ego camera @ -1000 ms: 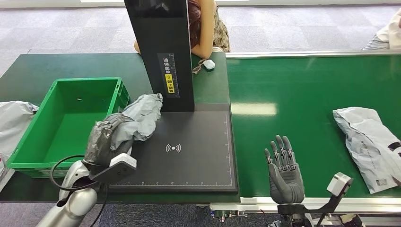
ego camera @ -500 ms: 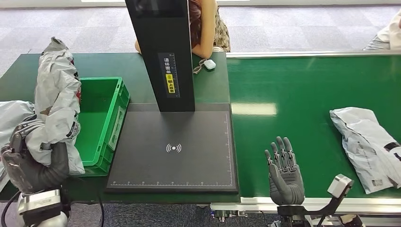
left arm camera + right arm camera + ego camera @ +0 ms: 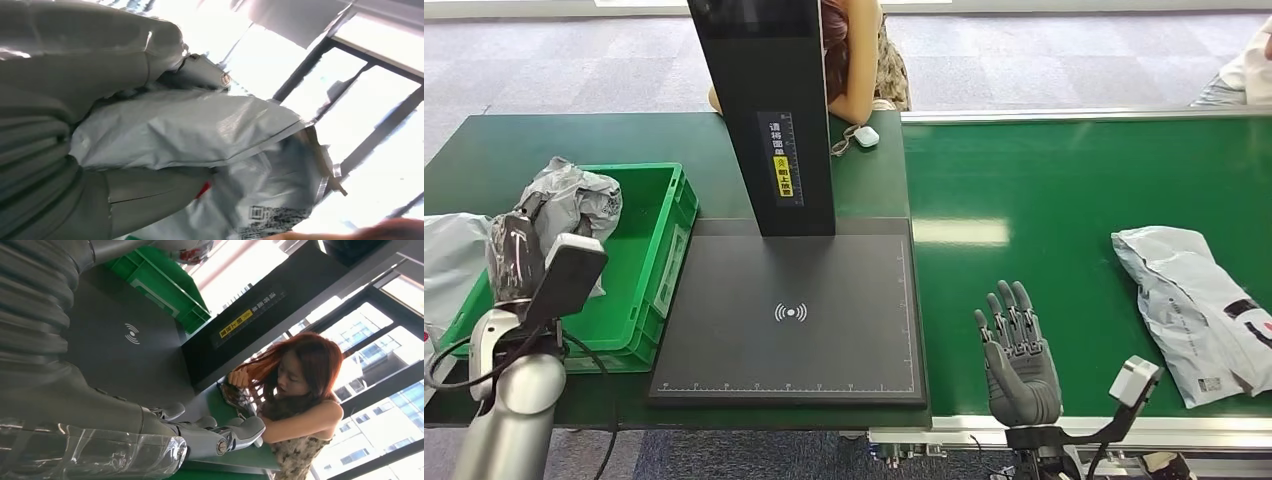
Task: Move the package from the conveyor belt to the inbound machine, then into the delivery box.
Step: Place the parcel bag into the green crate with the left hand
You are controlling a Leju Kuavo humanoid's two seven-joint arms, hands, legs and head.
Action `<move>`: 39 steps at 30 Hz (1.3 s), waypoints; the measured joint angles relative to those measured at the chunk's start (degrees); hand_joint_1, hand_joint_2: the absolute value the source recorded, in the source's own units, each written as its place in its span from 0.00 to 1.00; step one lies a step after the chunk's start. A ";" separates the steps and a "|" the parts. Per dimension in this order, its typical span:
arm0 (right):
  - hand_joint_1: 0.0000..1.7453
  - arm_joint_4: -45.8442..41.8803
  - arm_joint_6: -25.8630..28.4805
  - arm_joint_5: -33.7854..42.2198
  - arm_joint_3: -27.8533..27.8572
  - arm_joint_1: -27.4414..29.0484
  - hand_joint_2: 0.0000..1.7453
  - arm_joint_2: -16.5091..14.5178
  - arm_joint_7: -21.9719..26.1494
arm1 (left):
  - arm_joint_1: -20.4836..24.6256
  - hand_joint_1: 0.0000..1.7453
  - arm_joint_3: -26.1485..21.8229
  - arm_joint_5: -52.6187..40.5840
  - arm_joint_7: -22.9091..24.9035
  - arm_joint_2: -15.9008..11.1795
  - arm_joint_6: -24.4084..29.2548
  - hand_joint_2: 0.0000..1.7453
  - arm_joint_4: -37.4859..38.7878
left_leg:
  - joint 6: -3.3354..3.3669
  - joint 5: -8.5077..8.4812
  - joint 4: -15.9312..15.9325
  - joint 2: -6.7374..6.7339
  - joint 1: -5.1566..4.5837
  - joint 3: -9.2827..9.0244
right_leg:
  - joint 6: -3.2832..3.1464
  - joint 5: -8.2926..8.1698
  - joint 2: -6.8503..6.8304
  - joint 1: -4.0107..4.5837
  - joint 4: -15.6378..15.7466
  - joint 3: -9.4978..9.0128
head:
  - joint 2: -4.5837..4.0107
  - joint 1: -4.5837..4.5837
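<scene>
Left hand (image 3: pixel 514 255) clamped on grey package (image 3: pixel 574 195), held over left end of green delivery box (image 3: pixel 649 290); package crumpled, printed label visible in left wrist view. Right hand (image 3: pixel 1019 360) holds nothing, fingers apart, upright above near edge of conveyor belt (image 3: pixel 1044 180). Second grey bag (image 3: pixel 1199 305) lies on belt at right. Inbound machine pad (image 3: pixel 824 310) between box and belt, black column (image 3: pixel 769 110) at its rear. Person (image 3: pixel 864 50) behind column. Another grey bag (image 3: pixel 449 265) left of box.

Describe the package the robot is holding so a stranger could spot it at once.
Start at the green crate left of the black scanner pad. Over its left end, the left hand holds a crumpled grey package. Unlike the grey package lying flat on the conveyor belt at right, this one is bunched up and off the surface.
</scene>
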State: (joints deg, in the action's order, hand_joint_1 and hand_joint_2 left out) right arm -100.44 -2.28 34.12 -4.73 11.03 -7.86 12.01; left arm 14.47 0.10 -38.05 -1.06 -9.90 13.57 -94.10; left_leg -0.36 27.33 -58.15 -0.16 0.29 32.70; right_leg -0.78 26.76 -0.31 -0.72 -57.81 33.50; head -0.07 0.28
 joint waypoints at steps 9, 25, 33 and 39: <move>0.00 1.22 -0.45 -0.17 0.12 -1.74 1.00 -0.16 -1.50 | 12.93 0.55 -1.00 -2.72 4.03 -4.84 -10.96 1.00 27.15 | -0.04 0.01 0.01 -0.20 0.03 0.00 | -0.02 -0.03 0.25 0.02 -0.02 0.08 | 0.00 -0.01; 0.00 3.19 2.05 0.19 0.21 -2.19 1.00 -0.16 -1.50 | 7.27 0.00 -2.17 14.57 -6.32 -5.25 -5.57 1.00 25.09 | -0.04 0.05 0.00 -0.31 0.09 0.04 | -0.03 -0.02 0.40 0.03 0.00 0.15 | 0.00 -0.02; 0.00 1.99 4.94 -1.09 0.31 -0.22 1.00 -0.91 0.82 | -9.99 0.00 -1.83 29.55 -28.12 2.82 15.02 1.00 -7.70 | 0.05 0.31 0.00 -0.38 -0.01 0.07 | 0.12 0.13 0.44 -0.01 0.08 0.16 | 0.00 0.00; 0.00 1.38 10.34 -4.51 0.67 0.31 1.00 -1.62 4.69 | -20.86 0.00 1.93 33.00 -38.57 7.68 22.62 1.00 -21.94 | 0.09 0.36 0.00 -0.26 -0.01 0.07 | 0.18 0.21 0.32 -0.02 0.11 0.13 | 0.00 -0.01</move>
State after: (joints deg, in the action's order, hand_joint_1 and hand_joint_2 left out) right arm -99.07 8.06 29.61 -4.06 11.34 -9.48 16.70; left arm -6.39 2.04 -5.05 -39.63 -2.22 36.19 -116.04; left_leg -0.27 27.69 -58.16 -0.42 0.28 32.77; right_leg -0.60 26.97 0.01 -0.74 -57.70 33.63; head -0.07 0.27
